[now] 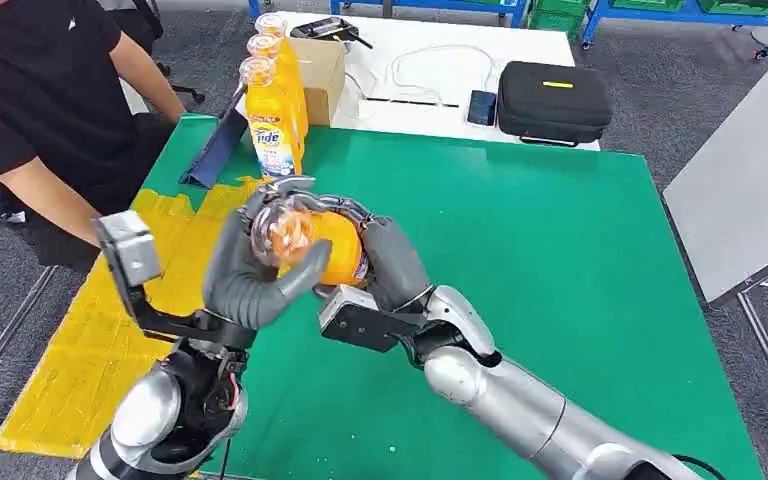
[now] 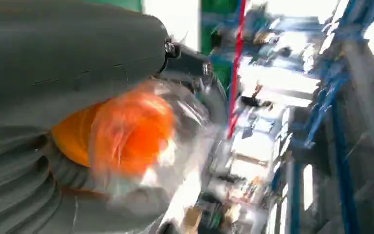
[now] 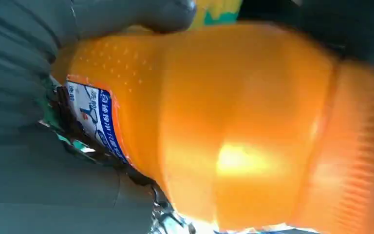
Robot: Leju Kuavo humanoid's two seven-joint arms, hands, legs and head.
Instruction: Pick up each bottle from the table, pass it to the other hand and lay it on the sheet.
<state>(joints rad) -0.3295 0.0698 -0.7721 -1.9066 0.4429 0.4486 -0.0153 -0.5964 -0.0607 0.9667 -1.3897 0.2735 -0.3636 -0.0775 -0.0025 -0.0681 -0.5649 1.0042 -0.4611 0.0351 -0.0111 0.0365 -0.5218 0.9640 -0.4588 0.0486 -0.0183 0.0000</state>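
An orange bottle hangs tilted above the green table, held in my right hand. My right hand grips its body from the right, with the label against the palm. My left hand is open around the neck and the clear cap end. In the left wrist view the orange top sits against the grey left hand. Up close in the right wrist view are the bottle's body and a thumb of my right hand. The yellow sheet lies on the table's left side.
Three more orange bottles stand in a row at the table's far left. A person in black sits at the left beside the sheet. Behind, a white table carries a cardboard box and a black case.
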